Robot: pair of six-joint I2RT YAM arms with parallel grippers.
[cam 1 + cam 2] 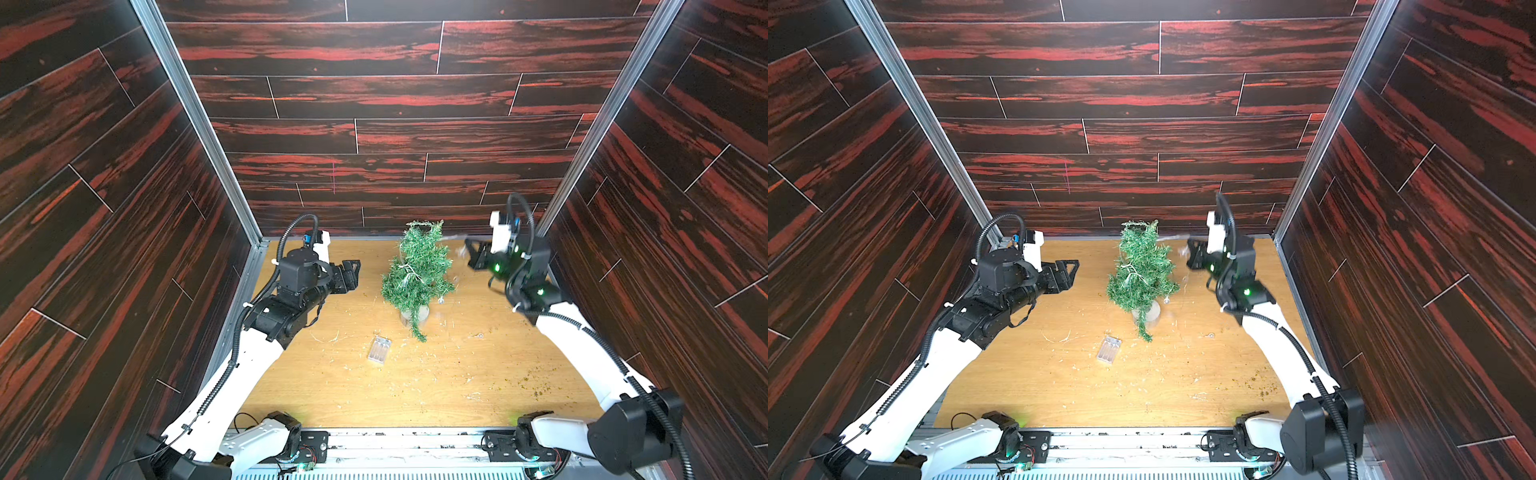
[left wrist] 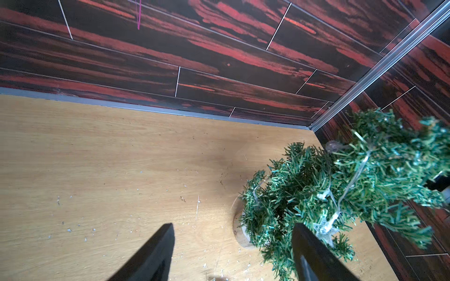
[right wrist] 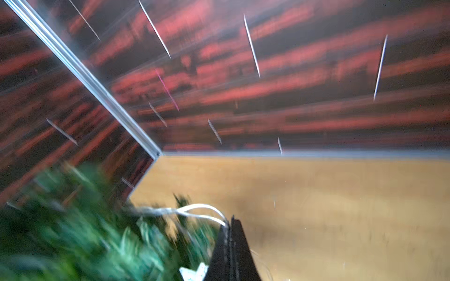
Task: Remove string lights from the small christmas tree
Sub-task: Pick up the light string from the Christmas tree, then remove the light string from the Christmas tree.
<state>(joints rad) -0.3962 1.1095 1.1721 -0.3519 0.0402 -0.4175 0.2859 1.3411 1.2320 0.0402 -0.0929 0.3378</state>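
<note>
At lower centre of the right wrist view, right gripper clamped on string lights, rest draped over small christmas tree; left gripper spread, empty. Likely limp, snag-prone: pinch bare wire.

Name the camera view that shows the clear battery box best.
Both top views: the battery box lies whole and unobstructed on the table, near the small christmas tree. Neither wrist view clearly shows it.

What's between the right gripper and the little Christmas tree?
A pale stretch of the string lights spans the gap from the small christmas tree to the shut right gripper, clearest in the right wrist view, faint in both top views.
</note>
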